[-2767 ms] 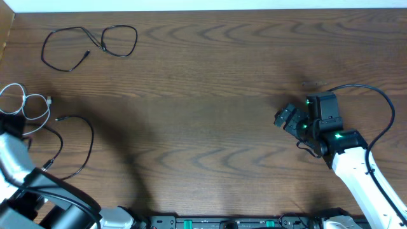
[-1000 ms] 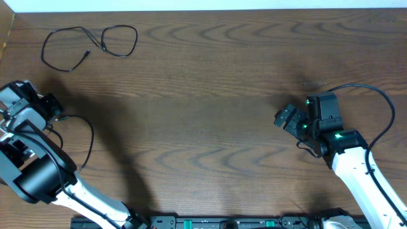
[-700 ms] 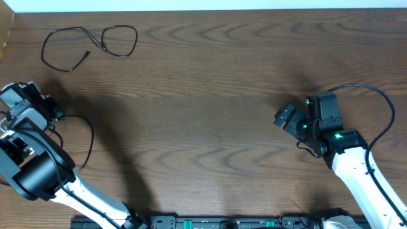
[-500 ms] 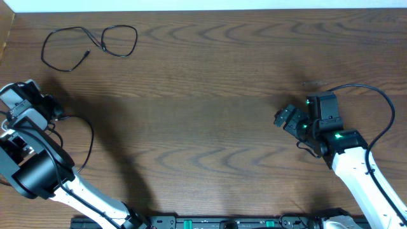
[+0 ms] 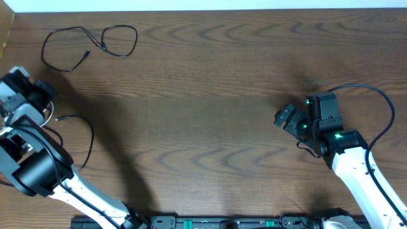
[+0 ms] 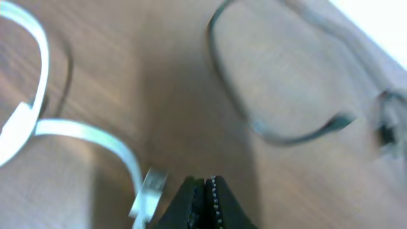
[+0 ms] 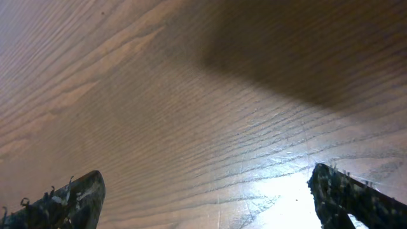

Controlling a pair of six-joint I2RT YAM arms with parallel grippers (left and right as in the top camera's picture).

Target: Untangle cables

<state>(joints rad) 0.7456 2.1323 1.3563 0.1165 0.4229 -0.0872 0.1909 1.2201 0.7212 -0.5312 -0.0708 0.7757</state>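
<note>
**Cables at left edge, none in hand**

Left gripper [image 6: 205, 186]: fingers pressed together, nothing between them; tips just beside plug [image 6: 147, 191] of white cable [image 6: 95, 132]. Right gripper [image 7: 206, 200]: fingers spread wide over bare table [image 5: 210, 95], well apart from every cable. Far black cable [image 5: 102, 43]: looped alone at top-left corner. Near black cable [image 5: 93, 137]: arcing beside left arm, near the white one. Any crossing hidden under the arm, so cannot tell. Judged light, limp and a bit slick — likely to drag and spring back rather than hold shape. Best pinched on the cord just behind a plug, not on the plug itself.
</note>
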